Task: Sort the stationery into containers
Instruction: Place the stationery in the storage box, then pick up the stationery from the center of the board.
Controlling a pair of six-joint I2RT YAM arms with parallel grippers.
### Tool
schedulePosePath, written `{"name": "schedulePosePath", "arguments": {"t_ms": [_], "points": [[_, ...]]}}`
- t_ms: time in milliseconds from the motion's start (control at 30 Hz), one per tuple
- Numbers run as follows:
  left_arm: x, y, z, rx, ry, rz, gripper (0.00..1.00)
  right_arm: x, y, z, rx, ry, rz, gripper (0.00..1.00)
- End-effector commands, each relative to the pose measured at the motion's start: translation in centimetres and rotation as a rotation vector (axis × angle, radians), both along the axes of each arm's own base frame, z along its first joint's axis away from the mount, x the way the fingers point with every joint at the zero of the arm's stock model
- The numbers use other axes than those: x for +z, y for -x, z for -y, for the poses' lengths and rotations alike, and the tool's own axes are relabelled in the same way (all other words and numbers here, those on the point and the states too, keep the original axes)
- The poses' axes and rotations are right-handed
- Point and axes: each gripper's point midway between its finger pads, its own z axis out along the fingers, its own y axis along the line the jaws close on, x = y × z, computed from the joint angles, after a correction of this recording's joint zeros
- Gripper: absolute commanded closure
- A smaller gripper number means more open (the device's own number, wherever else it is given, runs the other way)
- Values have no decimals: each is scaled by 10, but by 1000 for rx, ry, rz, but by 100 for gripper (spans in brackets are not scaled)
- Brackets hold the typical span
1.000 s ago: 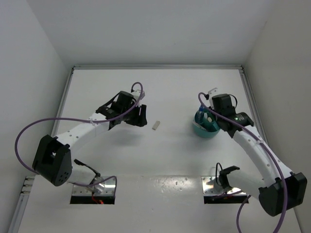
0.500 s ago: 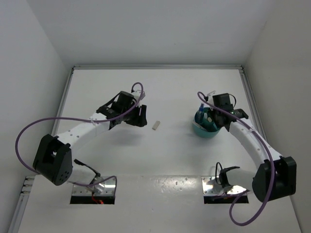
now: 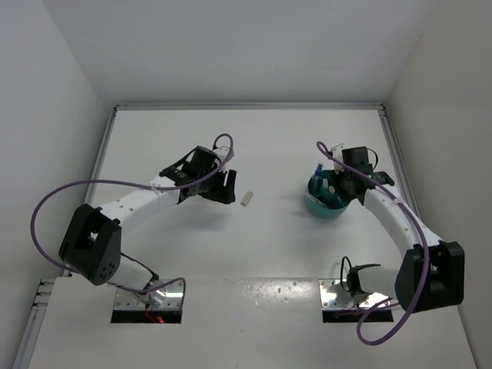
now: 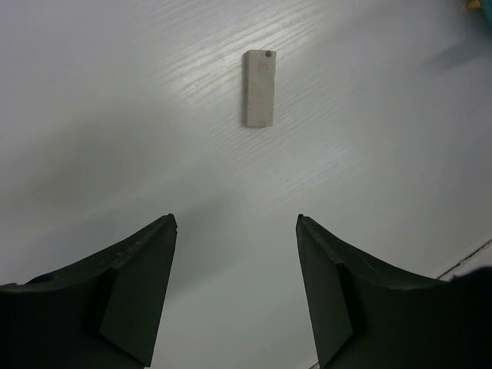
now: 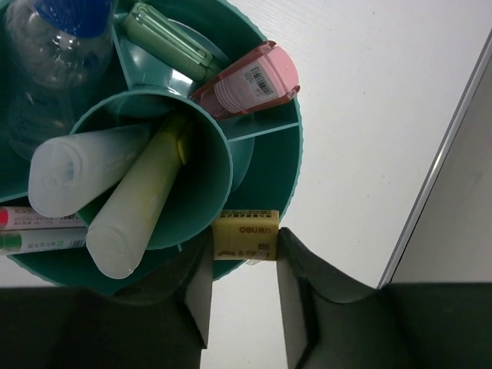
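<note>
**Yellow eraser clamped at the cup's rim, grey eraser loose mid-table**

Well to the right on the white table (image 3: 269, 146): round teal plastic cup (image 5: 261, 169) with inner dividers. In its round centre well, two stubby markers leaning together: whitish-blue marker (image 5: 84, 173) and pale yellow marker (image 5: 142, 207). In the outer ring, stubby green marker (image 5: 165, 34) beside stubby pink marker (image 5: 250, 81). One compartment over, clear bottle with a blue cap (image 5: 54, 46). At the wrist view's left edge, thin pink pen (image 5: 31, 219) above thin green pen (image 5: 31, 242).

Hard against the cup's outer rim, small yellow rectangular eraser (image 5: 246, 234), pinched between the fingers of the right gripper (image 5: 244, 240). Touching the rim or just clear of it – cannot tell.

Near the table's middle, well left of the cup, small flat pale-grey rectangular eraser (image 4: 259, 98), lying alone. Just short of it, left gripper (image 4: 236, 223) – jaws spread wide, nothing between them, only bare table below.
</note>
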Motion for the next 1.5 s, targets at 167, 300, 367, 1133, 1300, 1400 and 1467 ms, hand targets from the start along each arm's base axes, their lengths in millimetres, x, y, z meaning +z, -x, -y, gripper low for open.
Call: {"name": "schedulePosePath", "arguments": {"t_ms": [167,300,367,1133,1300,1400,1467], "points": [[9,-4,22,-46,-8,28,31,6,-7,-4,19,-47,50,50],[9,-7,25,-40,-38,40,31,12,-5,-3,17,-57,65,45],[2,-8,31,-43,-75,36,31,18,-4,-3,17,-59,83,45],[-49,-63,76,-137,-279,44,33,90,-3,-17,34,-187,397,82],[-59,-66,86,-153,-281,30,36,97,-4,-14,15,-184,438,82],[-68,-64,91,-159,-288,13,38,95,-2,-12,8,-177,439,82],[-72,-65,89,-152,-302,12,40,97,-3,-12,9,-178,448,82]]}}
